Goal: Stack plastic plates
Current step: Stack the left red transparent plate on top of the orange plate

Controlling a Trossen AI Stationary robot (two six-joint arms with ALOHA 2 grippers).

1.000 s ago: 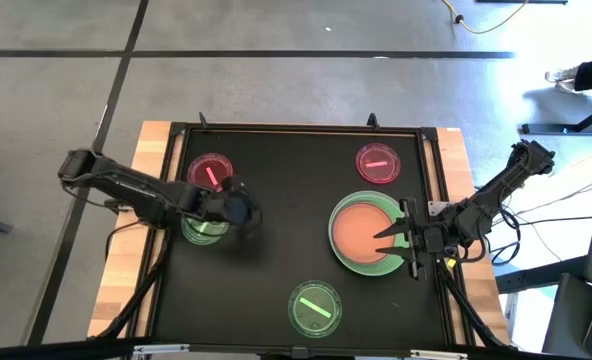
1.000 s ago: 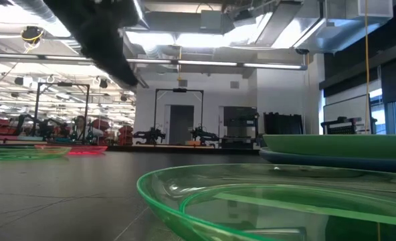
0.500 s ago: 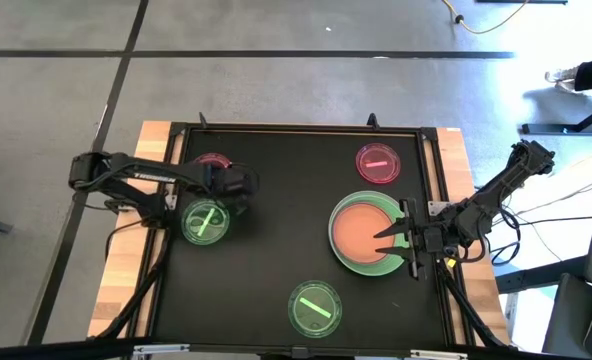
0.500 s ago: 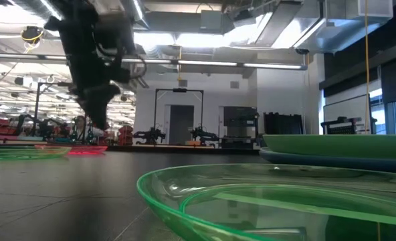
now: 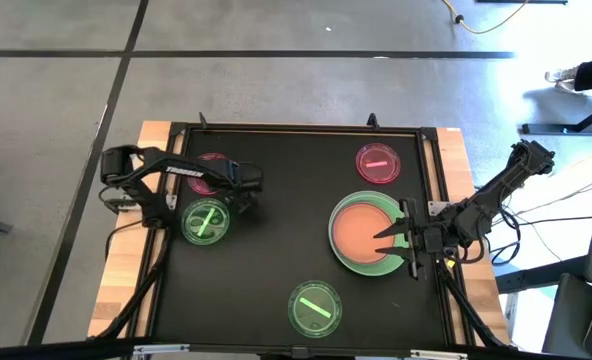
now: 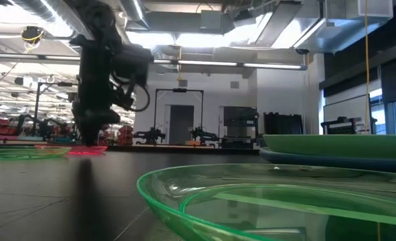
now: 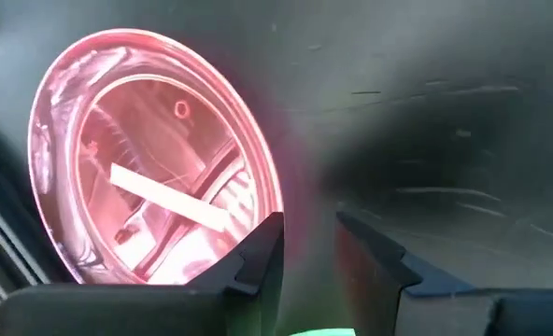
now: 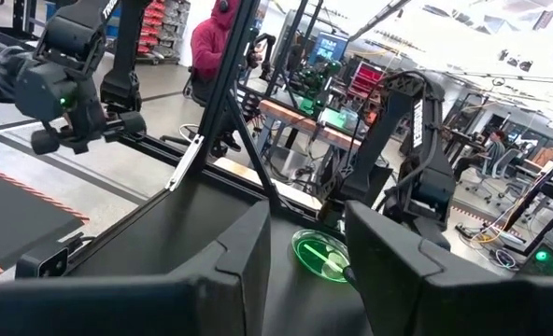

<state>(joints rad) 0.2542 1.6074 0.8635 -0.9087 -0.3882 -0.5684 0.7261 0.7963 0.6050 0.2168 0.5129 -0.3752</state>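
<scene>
- Our left claw (image 5: 244, 190), left of centre in the high view, stands slightly parted and empty beside the pink dish (image 7: 146, 177).
- Just below it lies a green dish (image 5: 205, 221).
- Our right claw (image 5: 401, 240), open and empty, reaches over the orange plate (image 5: 364, 233) at centre right, stacked on the green plate (image 5: 372, 265).
- On the surface (image 5: 286, 220), another pink dish (image 5: 377, 163) sits upper right and another green dish (image 5: 315, 308) at bottom centre.

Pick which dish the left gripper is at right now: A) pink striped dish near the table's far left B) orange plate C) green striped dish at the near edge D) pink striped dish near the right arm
A: the left gripper sits open at the rim of the pink striped dish, beside the green striped dish on the table's left side.
</scene>
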